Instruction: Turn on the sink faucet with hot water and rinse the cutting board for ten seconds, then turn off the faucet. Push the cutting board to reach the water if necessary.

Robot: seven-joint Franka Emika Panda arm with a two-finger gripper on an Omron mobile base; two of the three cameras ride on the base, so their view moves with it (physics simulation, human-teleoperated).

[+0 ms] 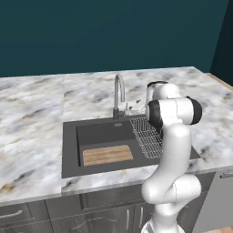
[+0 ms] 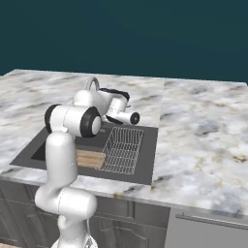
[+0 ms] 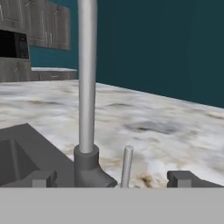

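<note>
Gripper (image 3: 111, 178) at the sink faucet (image 1: 119, 94) — fingers spread wide, grasping nothing.
We are seeing the faucet's small lever (image 3: 127, 166) standing between the fingertips (image 3: 43, 178), untouched — the cutting board (image 1: 108, 154) is lying flat in the sink (image 1: 69, 150) basin's near half.

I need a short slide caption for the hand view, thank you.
Open pincer facing the sink faucet, its small lever handle between the fingertips.
</note>
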